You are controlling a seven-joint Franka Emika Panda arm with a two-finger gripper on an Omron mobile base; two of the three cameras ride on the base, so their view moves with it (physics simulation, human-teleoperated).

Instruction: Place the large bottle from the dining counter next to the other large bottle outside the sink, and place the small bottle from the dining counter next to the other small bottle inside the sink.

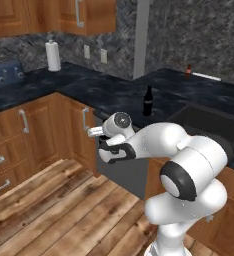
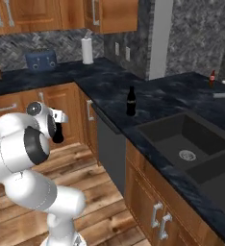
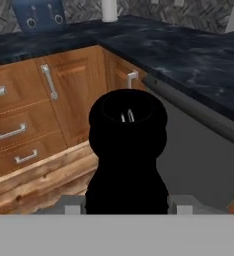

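Observation:
My gripper [image 3: 126,204] is shut on the large bottle [image 3: 127,150], a black bottle whose round top faces the hand camera. The left base view shows the gripper [image 1: 113,150] out over the wooden floor, in front of the cabinets and short of the counter edge. From the right base, the held bottle [image 2: 58,133] hangs dark under the hand [image 2: 56,117]. The other large bottle [image 1: 148,101] [image 2: 131,101], black and upright, stands on the dark counter to the left of the sink [image 1: 211,125] [image 2: 181,137]. The dining counter and one small bottle are out of view.
A small reddish bottle [image 1: 188,70] [image 2: 212,77] stands at the back of the counter. A paper towel roll [image 1: 53,56] and a blue toaster [image 1: 5,73] sit far left. Wooden cabinets with steel handles [image 3: 50,81] and a grey dishwasher front [image 1: 124,170] lie under the counter.

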